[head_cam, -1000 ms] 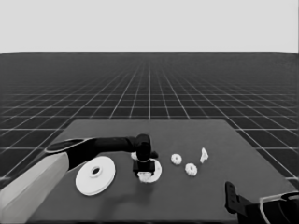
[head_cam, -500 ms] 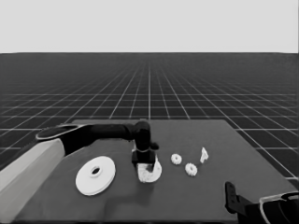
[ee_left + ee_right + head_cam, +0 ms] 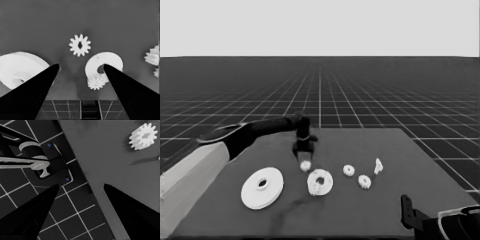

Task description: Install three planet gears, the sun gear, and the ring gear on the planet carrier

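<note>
A: Where is the left gripper (image 3: 303, 150) placed?

B: It is seen at centre left of the head view, above a gear (image 3: 305, 165) lying on the table (image 3: 370, 210). In the left wrist view its fingers (image 3: 37, 87) are spread wide with nothing between them; that gear (image 3: 80, 45) is framed ahead of the tips, untouched.

A: And the smaller round part?

B: The smaller round part (image 3: 320, 182) is found just below centre in the head view, beside the larger round part (image 3: 262, 187) at lower left. One gear (image 3: 96, 81) appears seated at its rim in the left wrist view. Two more gears (image 3: 348, 170) (image 3: 364, 181) and a thin white piece (image 3: 378, 166) lie right of centre.

A: The right gripper?

B: The right gripper (image 3: 407, 212) is parked at the lower right corner. Its fingers (image 3: 32, 215) are held apart over the table corner, empty.

A: What could go wrong?

B: The loose gear is small and flat, so it could be pinched off-centre and tipped or flicked aside if the fingers are closed unevenly. It lies near the smaller round part, so a finger could be dragged against that part and the seated gear knocked loose. Later, teeth could be jammed if the gear is lowered misaligned.
</note>
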